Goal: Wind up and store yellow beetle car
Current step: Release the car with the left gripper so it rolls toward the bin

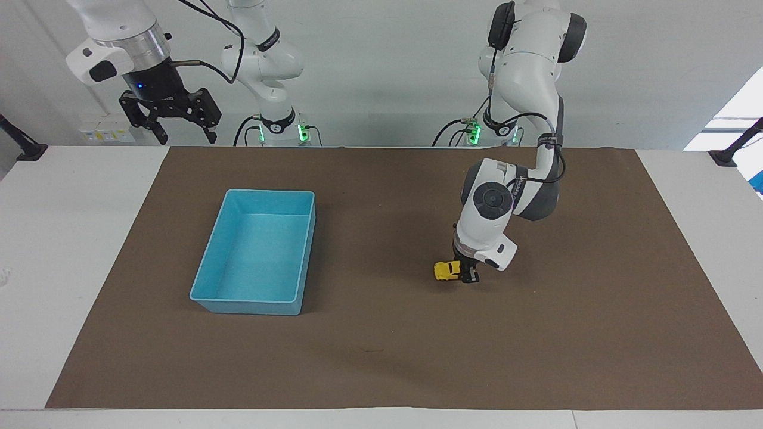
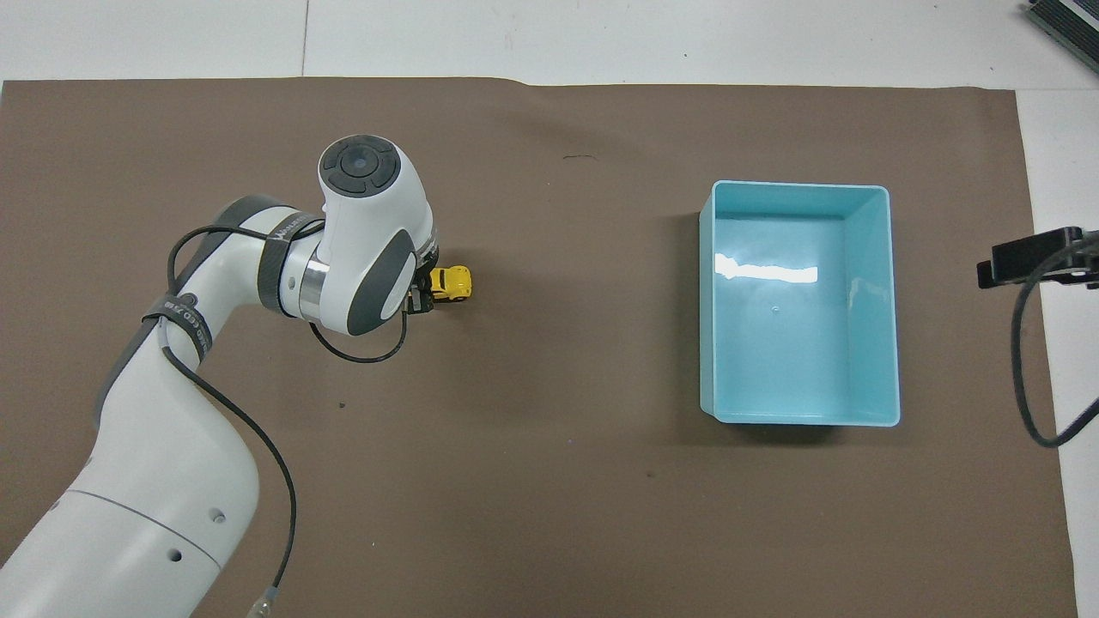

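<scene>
The yellow beetle car (image 1: 444,271) is a small yellow toy with black wheels, resting on the brown mat, and it also shows in the overhead view (image 2: 451,282). My left gripper (image 1: 467,273) is down at the mat and shut on the car's rear end; in the overhead view (image 2: 423,292) most of the car shows beside the fingers. The light blue tray (image 1: 210,269) stands empty toward the right arm's end of the table, seen too in the overhead view (image 2: 708,343). My right gripper (image 1: 176,122) is open and waits raised near its base, over the table's edge.
The brown mat (image 1: 381,351) covers most of the white table (image 1: 65,238). A black clamp arm (image 1: 736,146) stands at the table's corner by the left arm. The right arm's cable (image 2: 1030,378) hangs beside the tray.
</scene>
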Robot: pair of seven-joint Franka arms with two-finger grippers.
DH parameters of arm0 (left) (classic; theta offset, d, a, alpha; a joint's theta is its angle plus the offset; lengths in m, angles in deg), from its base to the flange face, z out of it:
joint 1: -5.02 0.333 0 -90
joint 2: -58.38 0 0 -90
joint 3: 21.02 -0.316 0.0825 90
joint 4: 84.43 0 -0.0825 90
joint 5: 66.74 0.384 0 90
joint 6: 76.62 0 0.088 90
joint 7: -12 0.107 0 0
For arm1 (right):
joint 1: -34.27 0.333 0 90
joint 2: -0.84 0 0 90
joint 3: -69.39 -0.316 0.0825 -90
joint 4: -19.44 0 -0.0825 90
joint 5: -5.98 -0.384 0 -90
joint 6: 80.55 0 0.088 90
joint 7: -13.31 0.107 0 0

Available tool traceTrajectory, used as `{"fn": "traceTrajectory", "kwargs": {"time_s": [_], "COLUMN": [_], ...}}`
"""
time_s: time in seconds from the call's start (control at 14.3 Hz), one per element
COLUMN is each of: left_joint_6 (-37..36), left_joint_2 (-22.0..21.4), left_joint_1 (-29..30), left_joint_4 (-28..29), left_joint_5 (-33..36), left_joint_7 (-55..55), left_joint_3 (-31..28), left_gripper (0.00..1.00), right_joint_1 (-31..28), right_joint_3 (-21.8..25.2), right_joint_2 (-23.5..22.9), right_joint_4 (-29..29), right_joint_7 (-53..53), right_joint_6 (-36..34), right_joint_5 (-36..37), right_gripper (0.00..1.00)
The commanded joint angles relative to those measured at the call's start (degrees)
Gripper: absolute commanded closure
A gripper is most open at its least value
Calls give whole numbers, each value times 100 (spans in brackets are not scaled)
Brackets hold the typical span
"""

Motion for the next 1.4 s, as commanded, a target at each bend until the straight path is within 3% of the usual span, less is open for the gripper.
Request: {"fn": "traceTrajectory", "kwargs": {"time_s": [0.0, 0.07, 0.14, 0.42, 1.33], "left_joint_6": [199, 181, 181, 14, -4], "left_joint_2": [12, -14, -110, -470, -541], "left_joint_1": [103, 103, 103, 121, 112], "left_joint_4": [316, 316, 316, 307, 281], "left_joint_5": [96, 96, 96, 96, 96], "left_joint_7": [96, 157, 306, 395, 1369], "left_joint_3": [-8, -8, -8, -8, 9], "left_gripper": [51, 19, 0, 0, 0], "right_joint_1": [-54, -54, -54, -54, -54], "right_joint_3": [-31, -31, -23, -31, -23], "right_joint_2": [46, 46, 46, 46, 46], "right_joint_4": [13, 13, 13, 13, 13], "right_joint_7": [63, 63, 63, 63, 63], "right_joint_6": [-90, -90, -90, -90, -90], "right_joint_5": [-23, -23, -23, -23, -23], "right_gripper": [0, 0, 0, 0, 0]}}
